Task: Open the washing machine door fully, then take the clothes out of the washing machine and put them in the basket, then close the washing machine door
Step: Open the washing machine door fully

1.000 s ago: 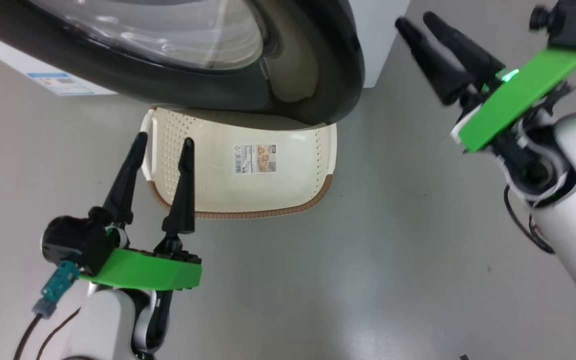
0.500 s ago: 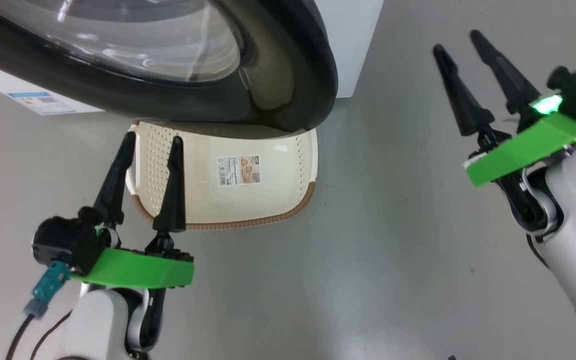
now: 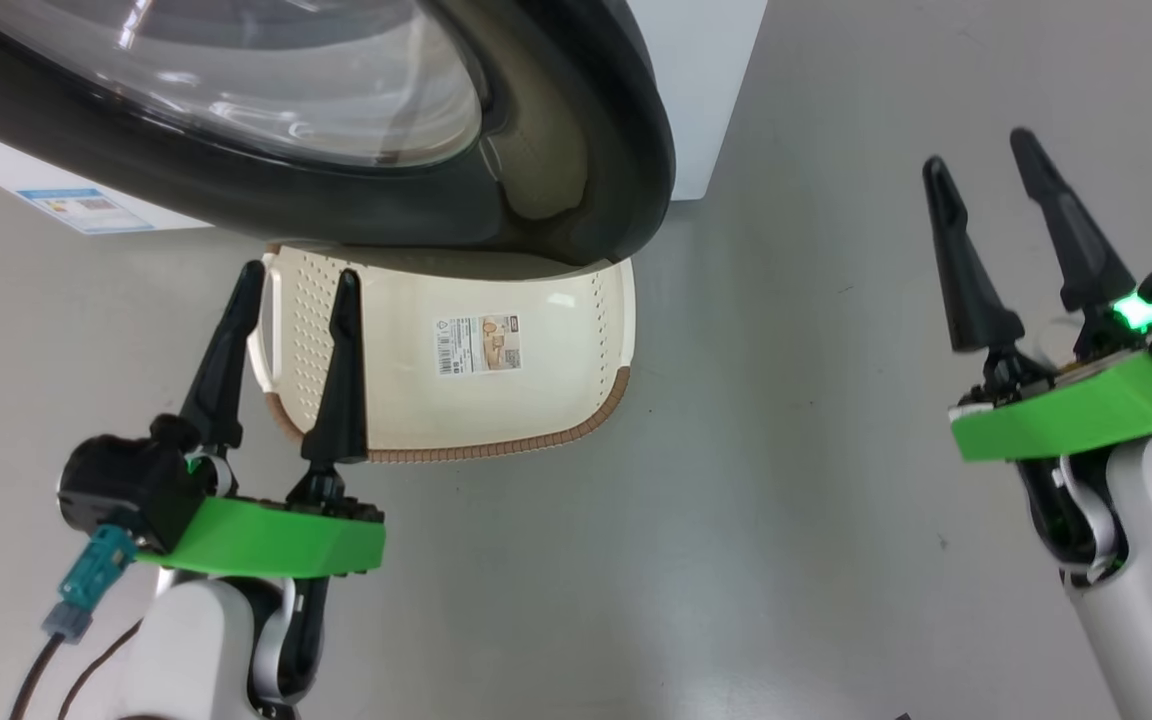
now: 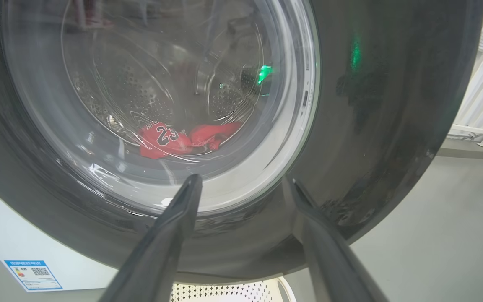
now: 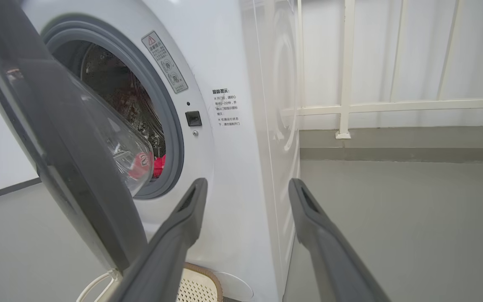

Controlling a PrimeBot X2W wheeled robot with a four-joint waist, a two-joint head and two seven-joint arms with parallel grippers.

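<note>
The left gripper [image 3: 300,275] and right gripper [image 3: 978,150] both hang wide open, empty, near the partly open round glossy-black-rimmed glass door [image 3: 626,150], whose stiff, probably slippery free edge is the place to hook, while soft, light red garments [image 4: 162,140] lie inside the steel drum [image 4: 145,98]

Door ajar above the basket, machine behind

The round black-rimmed glass washing machine door [image 3: 576,150] stands partly swung out from the big white front-loading washing machine [image 3: 706,90], over the far part of the cream perforated plastic basket [image 3: 556,350] on the grey floor [image 3: 786,450]. The small red clothes [image 4: 162,140] lie at the bottom of the perforated steel drum [image 4: 141,100], behind the door. The left gripper [image 3: 300,273] overlaps the basket's left edge; the right gripper [image 3: 977,150] is well apart to the right.
</note>
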